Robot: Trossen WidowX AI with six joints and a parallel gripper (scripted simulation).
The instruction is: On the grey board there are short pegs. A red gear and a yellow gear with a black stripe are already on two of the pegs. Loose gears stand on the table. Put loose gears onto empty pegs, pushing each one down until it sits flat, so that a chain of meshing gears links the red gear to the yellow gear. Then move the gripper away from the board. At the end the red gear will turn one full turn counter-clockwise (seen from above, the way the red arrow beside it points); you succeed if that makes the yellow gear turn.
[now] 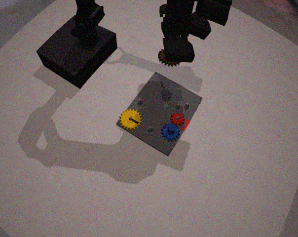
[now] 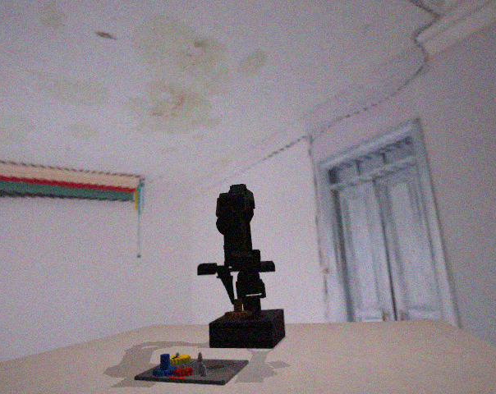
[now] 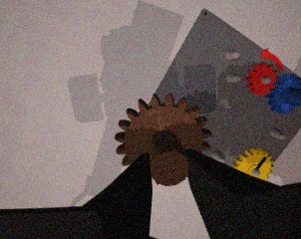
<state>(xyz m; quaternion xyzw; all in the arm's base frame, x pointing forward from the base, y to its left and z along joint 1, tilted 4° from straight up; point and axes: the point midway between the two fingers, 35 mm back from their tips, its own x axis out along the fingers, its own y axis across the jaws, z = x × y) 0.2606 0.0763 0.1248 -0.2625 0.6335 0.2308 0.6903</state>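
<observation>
My gripper (image 2: pixel 238 303) (image 3: pixel 166 158) is shut on the hub of a brown gear (image 1: pixel 162 58) (image 2: pixel 236 314) (image 3: pixel 141 130), holding it in the air beyond the board's edge on the arm's side. The grey board (image 1: pixel 154 94) (image 2: pixel 222 373) (image 3: pixel 190 47) bears a red gear (image 1: pixel 174 120) (image 2: pixel 182 372) (image 3: pixel 258 84), a yellow gear (image 1: pixel 125 121) (image 2: pixel 181 359) (image 3: pixel 246 166) with a black stripe, and a blue gear (image 1: pixel 170 136) (image 2: pixel 165 363) (image 3: pixel 284 100) right beside the red one; their teeth seem to meet. Empty pegs stand at the top view's left peg (image 1: pixel 140 101), lower peg (image 1: pixel 150 130) and two close together (image 1: pixel 178 106) (image 1: pixel 186 105).
The arm's black base (image 1: pixel 77 51) (image 2: pixel 244 332) stands on the table beyond the board. A red arrow (image 1: pixel 186 124) (image 3: pixel 273 58) lies beside the red gear. The arm's shadow falls across the table and part of the board.
</observation>
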